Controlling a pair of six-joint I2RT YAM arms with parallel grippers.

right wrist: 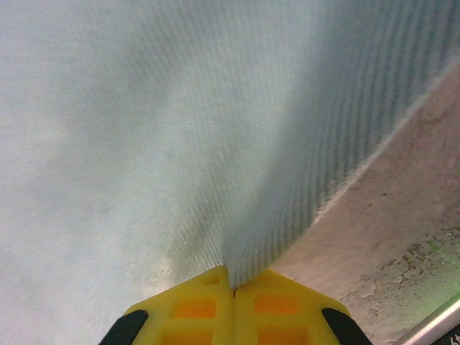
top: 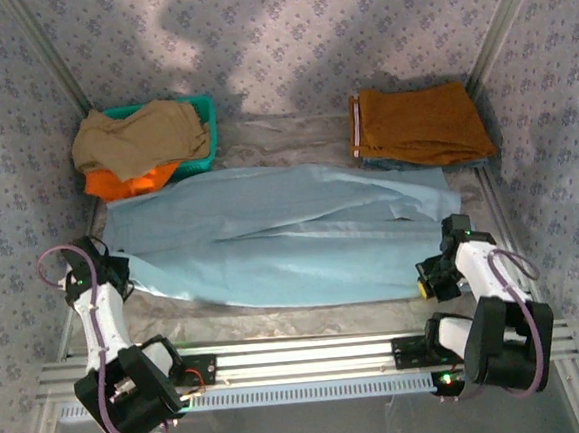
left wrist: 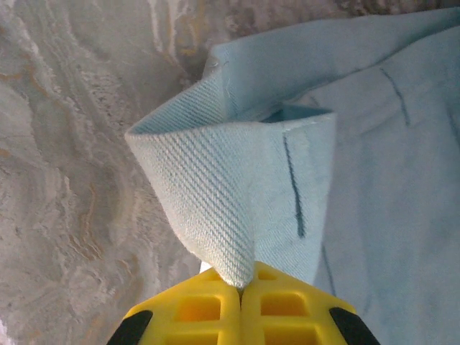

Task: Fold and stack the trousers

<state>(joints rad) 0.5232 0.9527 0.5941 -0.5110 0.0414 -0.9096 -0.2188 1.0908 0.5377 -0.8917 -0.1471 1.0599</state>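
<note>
The large pale sky-blue trousers of thin, soft fabric [top: 291, 241] lie spread lengthwise across the grey marbled table [top: 308, 320], reaching from one of my arms to the other. My left gripper [left wrist: 243, 282] is pinched tight on a raised fold of their belt-looped edge, its yellow fingers [left wrist: 201, 310] meeting. My right gripper [right wrist: 233, 282] is clamped just as tight on the cloth at the opposite end.

Probably a robotics lab cell: patterned cloth walls [top: 285, 36] enclose a tabletop [top: 283, 137] edged by aluminium rail [top: 311, 357].
</note>
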